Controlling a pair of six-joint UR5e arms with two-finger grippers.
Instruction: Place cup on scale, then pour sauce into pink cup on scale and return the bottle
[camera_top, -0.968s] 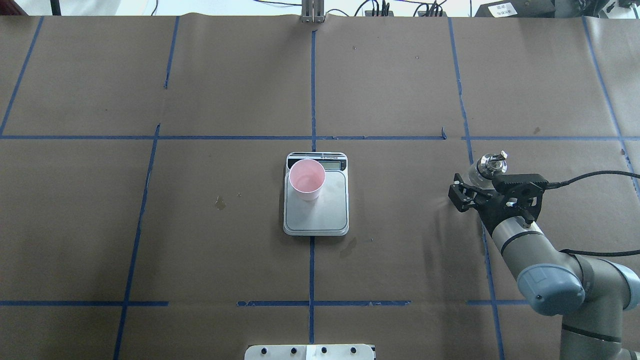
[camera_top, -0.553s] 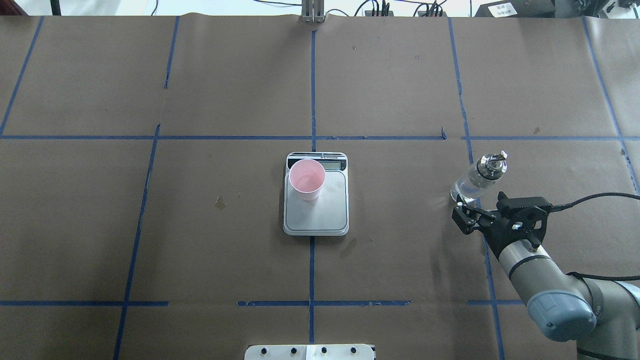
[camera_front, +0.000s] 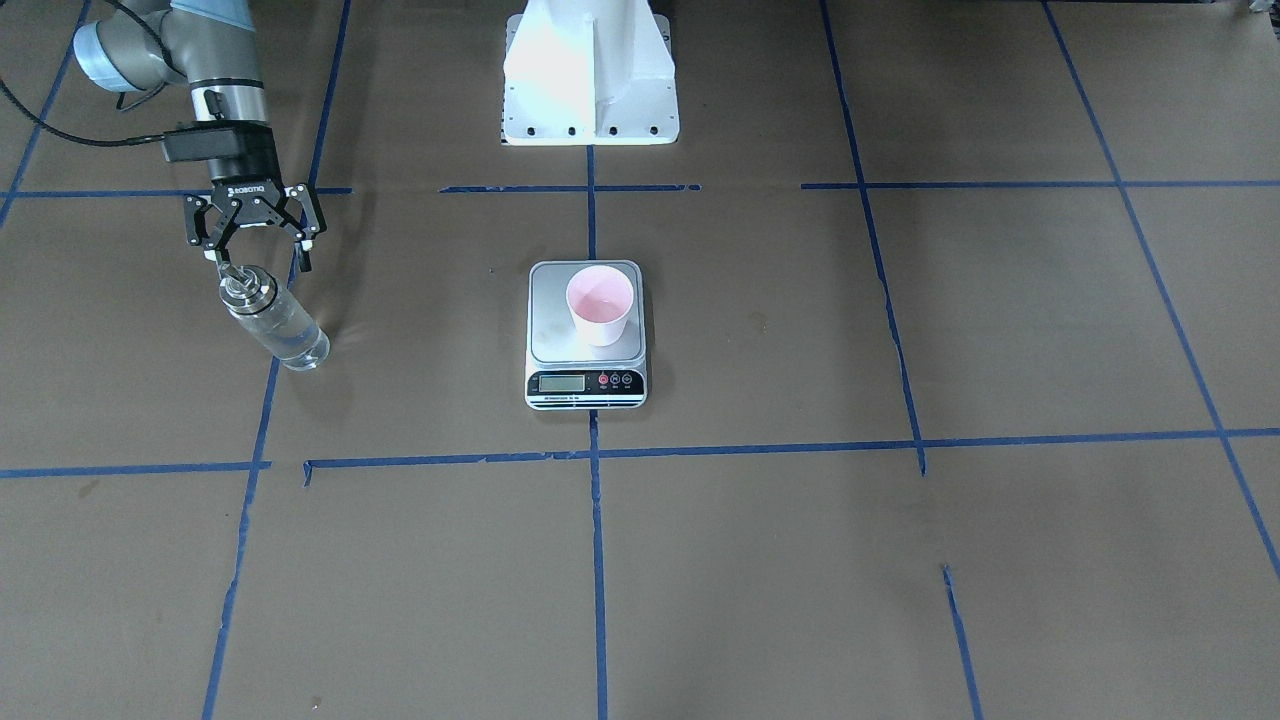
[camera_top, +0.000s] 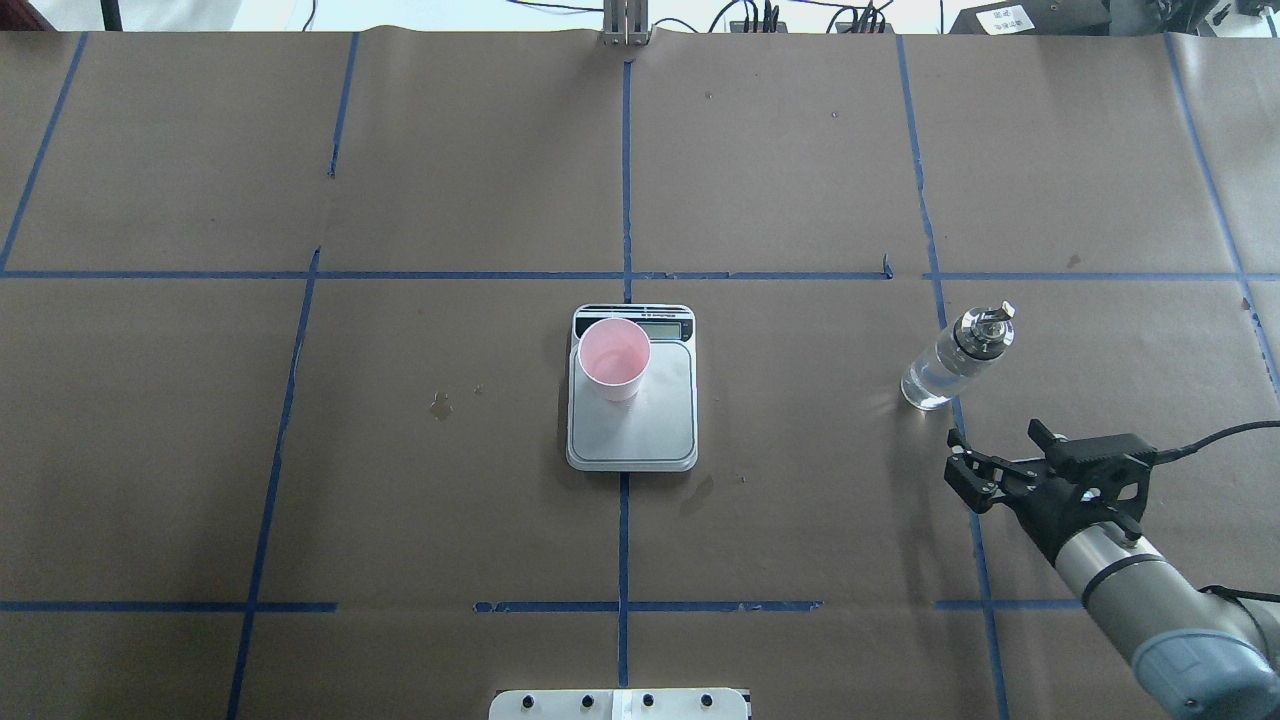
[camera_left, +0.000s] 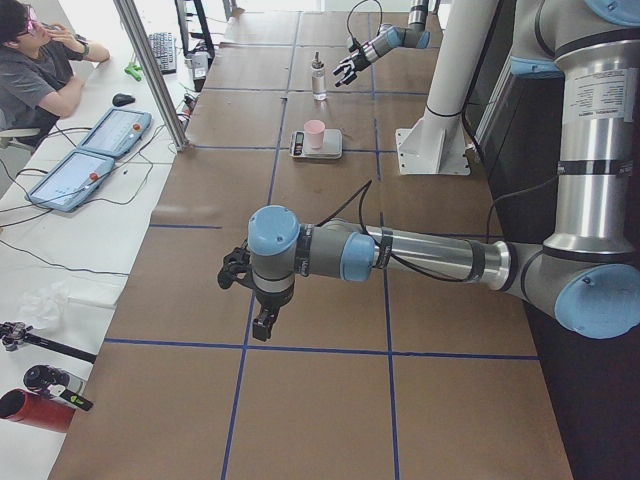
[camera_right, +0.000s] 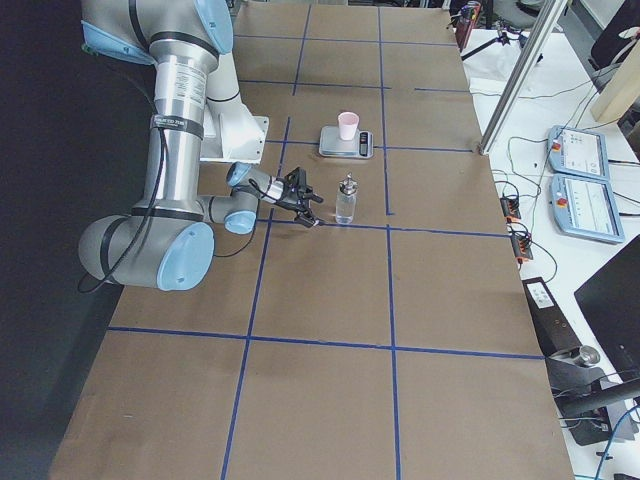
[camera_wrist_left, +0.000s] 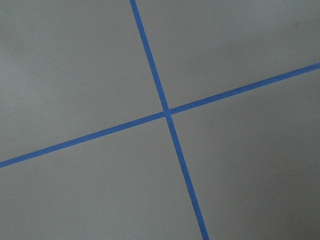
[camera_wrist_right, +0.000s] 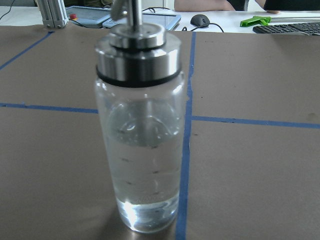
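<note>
The right pincer (camera_front: 259, 256), jaws apart and empty, has drawn back from the bottle (camera_top: 945, 362), which now stands free and upright on the worktop (camera_top: 800, 150), well apart from the scale (camera_top: 640, 430). Farther off, the cup (camera_top: 613, 358) sits on the scale's platform, so the return appears complete; the left pincer is open and empty.

Pretty clearly a robotics lab where I work: my table (camera_top: 800, 150) is wrapped in brown paper with a blue tape grid (camera_top: 626, 180), I'm bolted to a white pedestal (camera_front: 590, 70), and alongside there's a white desk (camera_left: 60, 235) with two teach pendants (camera_left: 112, 132), a keyboard (camera_left: 160, 48), loose cables (camera_left: 40, 262), an aluminium frame post (camera_left: 150, 70) and a person (camera_left: 35, 70) sitting at it
</note>
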